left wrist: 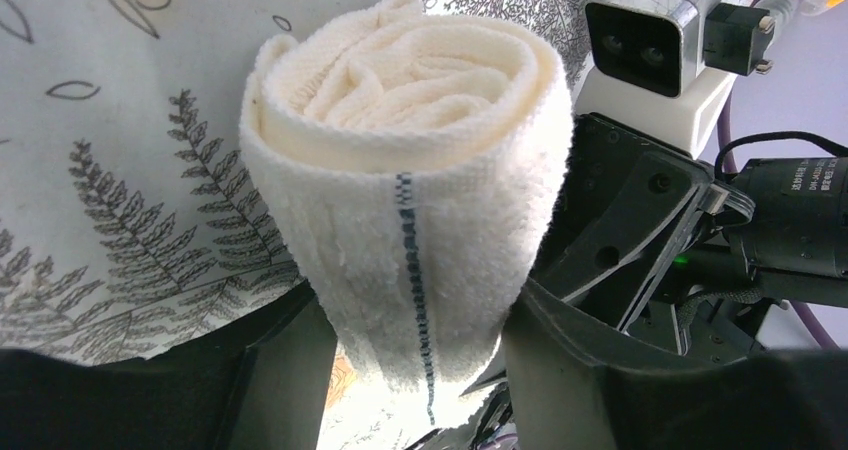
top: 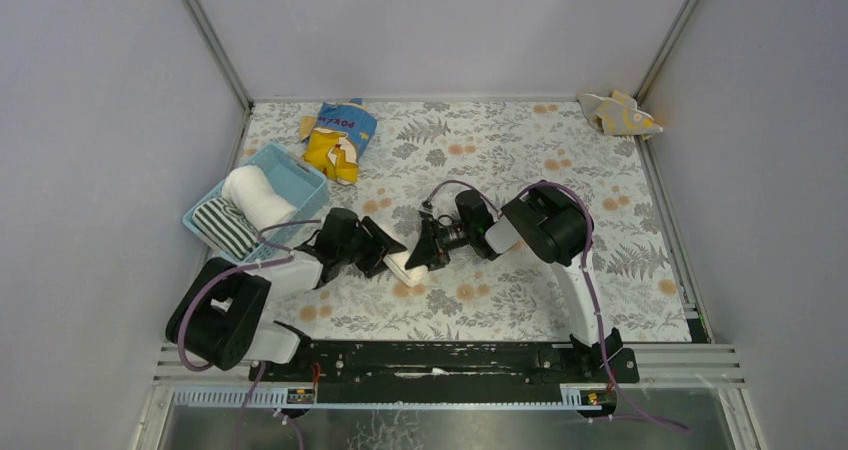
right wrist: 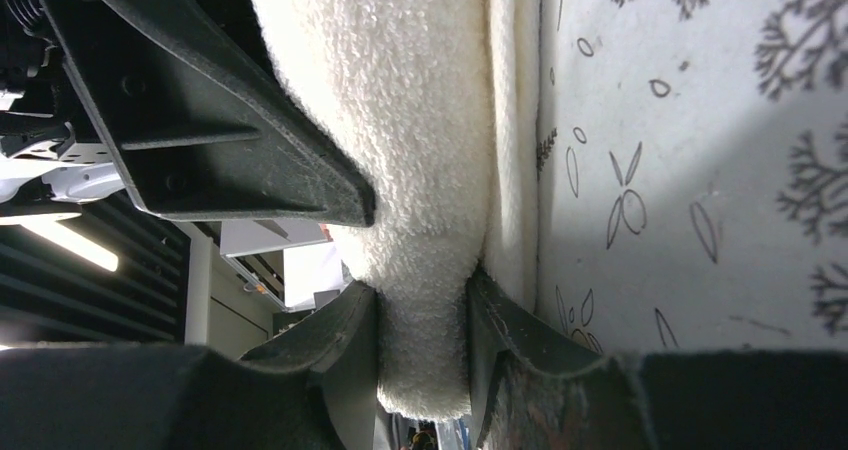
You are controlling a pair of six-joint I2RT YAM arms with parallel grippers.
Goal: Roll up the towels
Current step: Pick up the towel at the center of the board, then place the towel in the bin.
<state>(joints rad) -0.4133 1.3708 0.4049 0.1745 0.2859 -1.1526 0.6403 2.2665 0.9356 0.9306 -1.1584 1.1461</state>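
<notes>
Because the cream towel roll, sitting between both grippers at the middle-front of the flowered table, is light, soft terry that springs loose, it wants a broad squeeze across its middle, over the outer flap. The right gripper is clamped on one end. The left gripper has its jaws touching both sides of the body, but I cannot tell whether they press.

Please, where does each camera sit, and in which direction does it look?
Top external: above, behind the bases, looking down at the table; both arms show.
Left wrist: faces the rolled towel within the left gripper; right wrist camera beyond.
Right wrist: looks low along the table; the right gripper pinches the rolled towel.
Shared: both wrist views show that towel.
</notes>
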